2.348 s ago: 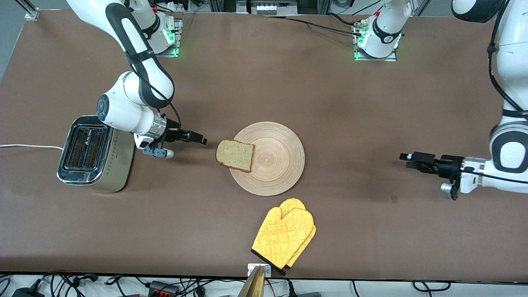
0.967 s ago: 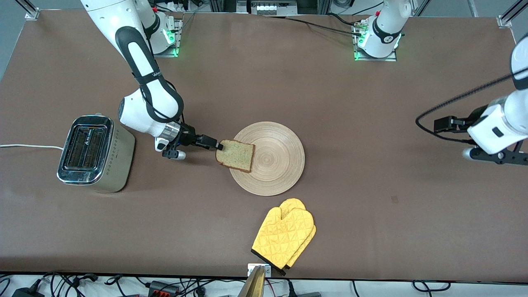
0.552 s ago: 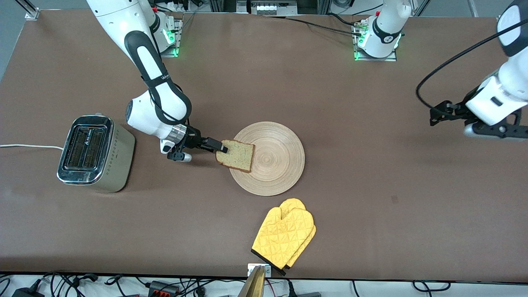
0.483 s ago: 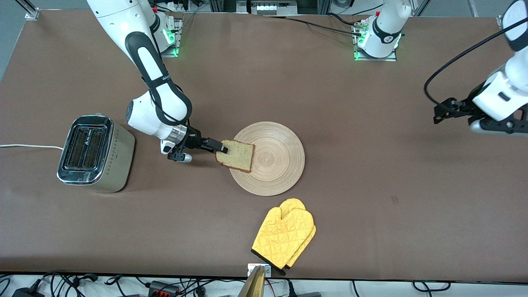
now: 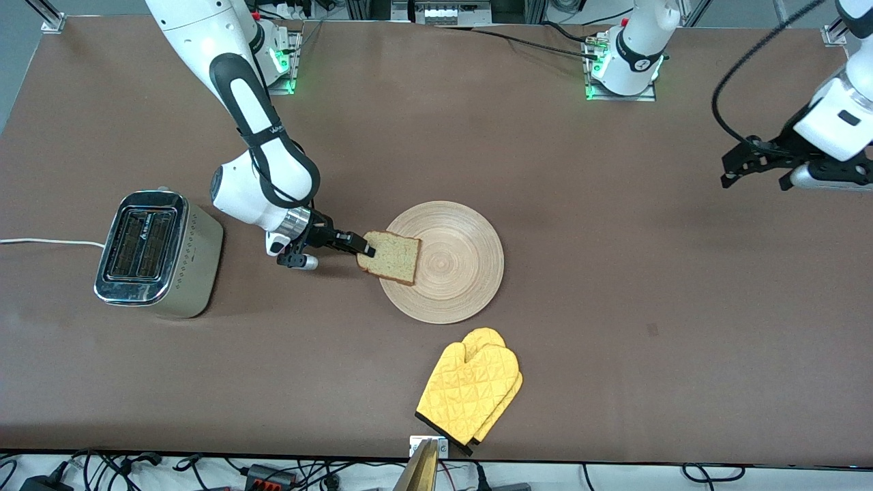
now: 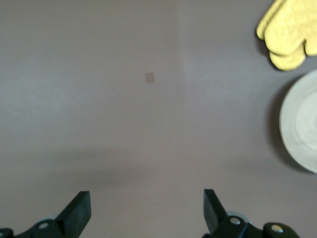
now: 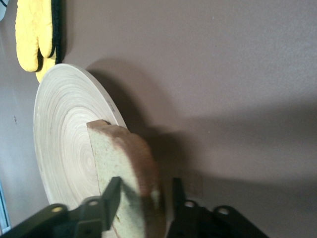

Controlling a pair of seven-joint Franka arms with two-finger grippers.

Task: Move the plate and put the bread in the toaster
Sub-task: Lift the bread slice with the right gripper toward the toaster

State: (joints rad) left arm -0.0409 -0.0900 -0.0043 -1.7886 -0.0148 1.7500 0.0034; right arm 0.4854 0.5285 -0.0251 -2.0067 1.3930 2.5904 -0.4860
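Observation:
The bread [image 5: 392, 258] lies on the plate [image 5: 457, 273], overhanging its rim toward the toaster [image 5: 153, 252]. My right gripper [image 5: 368, 247] is low at that overhanging corner, with one finger over the slice and one under it. In the right wrist view the jaws [image 7: 143, 186] have narrowed round the bread [image 7: 124, 158]: one finger meets its top face, and a thin dark gap remains at the crust. The plate [image 7: 64, 129] lies under the slice. My left gripper [image 5: 733, 174] hangs open and empty over bare table at the left arm's end, its fingers wide apart [image 6: 146, 198].
A yellow oven mitt [image 5: 470, 392] lies nearer the front camera than the plate. The toaster's white cord [image 5: 41, 242] runs off the right arm's end of the table. The left wrist view also shows the mitt [image 6: 290, 32] and the plate's rim [image 6: 302, 129].
My right gripper slid in over the bread's corner and its jaws have drawn in round it. My left arm has risen and pulled back toward its base. Bread and plate have not moved.

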